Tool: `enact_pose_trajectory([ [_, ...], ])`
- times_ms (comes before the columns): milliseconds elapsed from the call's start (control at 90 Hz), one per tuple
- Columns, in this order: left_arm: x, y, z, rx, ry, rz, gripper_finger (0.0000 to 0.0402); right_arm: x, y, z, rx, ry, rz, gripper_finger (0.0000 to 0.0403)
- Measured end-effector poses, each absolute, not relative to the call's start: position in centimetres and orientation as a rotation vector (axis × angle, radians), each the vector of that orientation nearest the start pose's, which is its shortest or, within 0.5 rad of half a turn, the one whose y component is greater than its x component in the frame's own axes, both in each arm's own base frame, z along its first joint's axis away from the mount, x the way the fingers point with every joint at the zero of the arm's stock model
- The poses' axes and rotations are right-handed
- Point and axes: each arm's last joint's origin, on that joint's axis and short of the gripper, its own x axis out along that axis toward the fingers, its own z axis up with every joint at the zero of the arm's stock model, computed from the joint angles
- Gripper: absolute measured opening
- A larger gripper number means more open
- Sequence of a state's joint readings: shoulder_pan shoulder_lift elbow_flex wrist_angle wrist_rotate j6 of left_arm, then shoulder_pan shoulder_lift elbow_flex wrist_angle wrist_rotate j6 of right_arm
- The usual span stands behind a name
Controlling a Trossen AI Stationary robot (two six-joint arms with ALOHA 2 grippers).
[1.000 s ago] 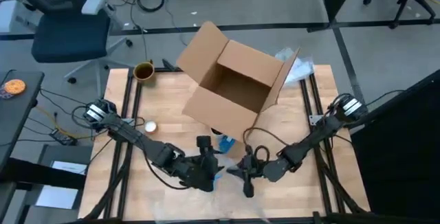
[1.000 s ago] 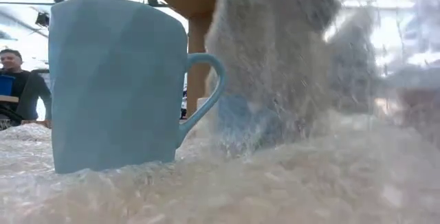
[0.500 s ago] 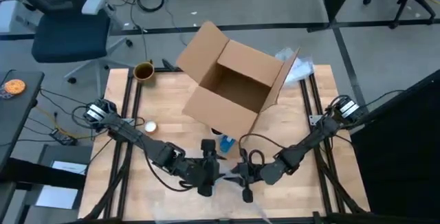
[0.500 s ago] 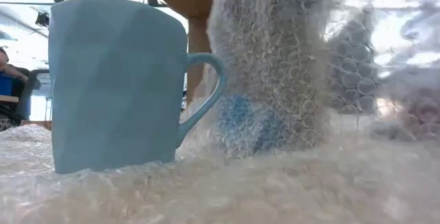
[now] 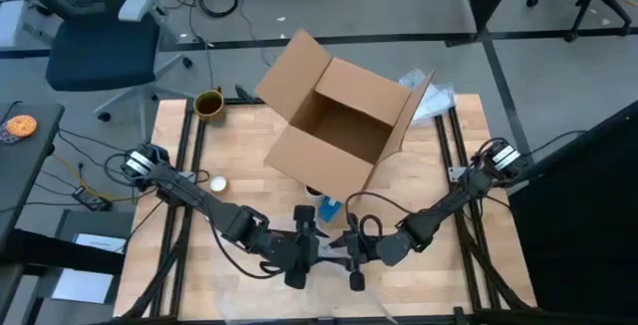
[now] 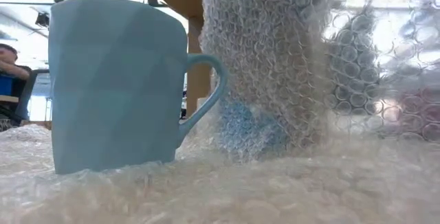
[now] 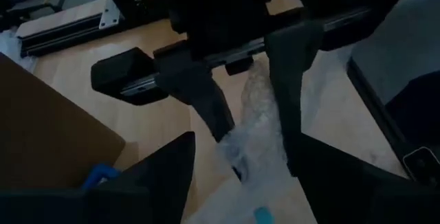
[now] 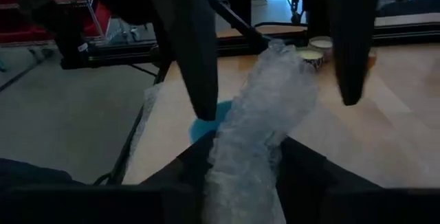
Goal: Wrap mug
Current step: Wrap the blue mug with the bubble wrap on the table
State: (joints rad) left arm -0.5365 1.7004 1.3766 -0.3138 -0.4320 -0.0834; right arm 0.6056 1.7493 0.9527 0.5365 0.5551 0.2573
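Observation:
The light blue mug (image 6: 117, 80) stands upright on its base on the clear bubble wrap (image 6: 227, 189), handle side on; from above, the mug (image 5: 329, 208) sits under the grippers, near the table's front edge. A bunched ridge of bubble wrap (image 6: 275, 66) rises beside it. My right gripper (image 5: 353, 257) is shut on that ridge. My left gripper (image 5: 300, 251) faces it, open; its fingers (image 8: 196, 66) stand on either side of the ridge's far end (image 8: 278, 62), apart from it. My right gripper pinches the bunched ridge of bubble wrap (image 8: 240, 162) between its two fingers, several crumpled layers together. The fingers come nearly level from the table's right side and lie along the ridge. The held part is raised; the rest of the sheet lies on the table.
An open cardboard box (image 5: 344, 126) lies tilted at the table's middle and far side. A brass-coloured cup (image 5: 208, 103) stands at the far left corner, a small white tub (image 5: 216, 182) near the left edge. A person (image 6: 10, 80) sits beyond the table.
Both grippers have drawn closer to each other near the table's front edge, the right one going left. The bunched bubble wrap between them has risen and spread wider beside the mug, which has stayed in place.

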Motion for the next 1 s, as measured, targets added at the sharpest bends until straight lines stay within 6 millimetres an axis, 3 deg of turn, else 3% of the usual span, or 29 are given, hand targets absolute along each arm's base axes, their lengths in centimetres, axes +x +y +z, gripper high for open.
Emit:
enact_pose_trajectory([
  [167, 33.3, -18.4, 28.8, 0.216, 0.573, -0.085, 0.0144, 31.3, 19.8, 20.6, 0.114, 0.222, 0.021, 0.0103],
  [400, 33.3, -18.5, 28.8, 0.214, 0.577, -0.096, 0.0011, 31.3, 19.8, 20.6, 0.125, 0.222, 0.019, 0.0103],
  [700, 31.7, -20.0, 28.3, 0.251, 0.642, -0.117, 0.0, 30.5, 20.3, 21.9, 0.158, 0.204, 0.059, 0.0124],
  [1000, 29.9, -21.1, 27.6, 0.239, 0.717, -0.054, 0.0, 28.1, 21.2, 24.2, 0.251, 0.246, 0.185, 0.0152],
])
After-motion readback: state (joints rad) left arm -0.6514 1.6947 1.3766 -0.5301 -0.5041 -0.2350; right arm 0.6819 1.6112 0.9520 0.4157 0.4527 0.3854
